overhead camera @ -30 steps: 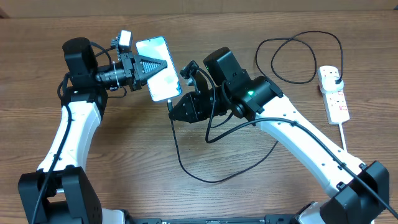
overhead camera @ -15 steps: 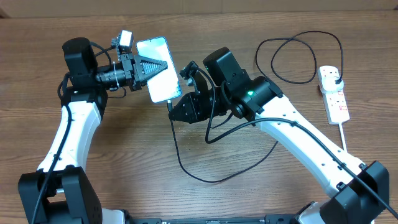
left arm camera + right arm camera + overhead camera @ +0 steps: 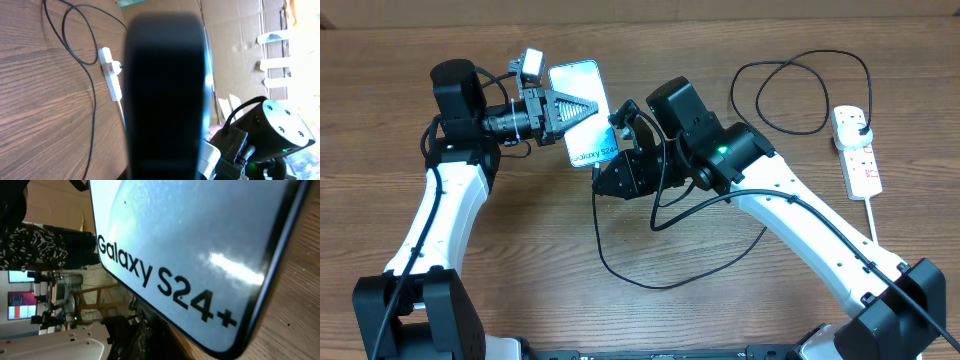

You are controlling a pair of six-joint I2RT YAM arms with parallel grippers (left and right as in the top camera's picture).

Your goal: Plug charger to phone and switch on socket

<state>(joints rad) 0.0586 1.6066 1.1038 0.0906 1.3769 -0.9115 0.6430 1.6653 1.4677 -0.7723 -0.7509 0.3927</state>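
Two arms are seen reaching over the wooden bench (image 3: 500, 290) from its near edge. The socket (image 3: 857, 152) is laid close to the right edge, toward the far right corner, and a white plug (image 3: 860, 122) is seated in its far end. The charger (image 3: 620, 272) is run from that plug in a loop by the far edge, then in a wide curve across the middle of the bench, and is lifted up to the right gripper (image 3: 603, 182). That gripper is closed on the charger's connector end, just beside the phone's lower edge; whether the tip touches the phone cannot be told. The phone (image 3: 588, 142) is held off the bench, tilted, toward the far edge left of centre, with its lit screen turned upward. It is clamped by the left gripper (image 3: 566, 107), whose fingers are closed across the screen's upper half.
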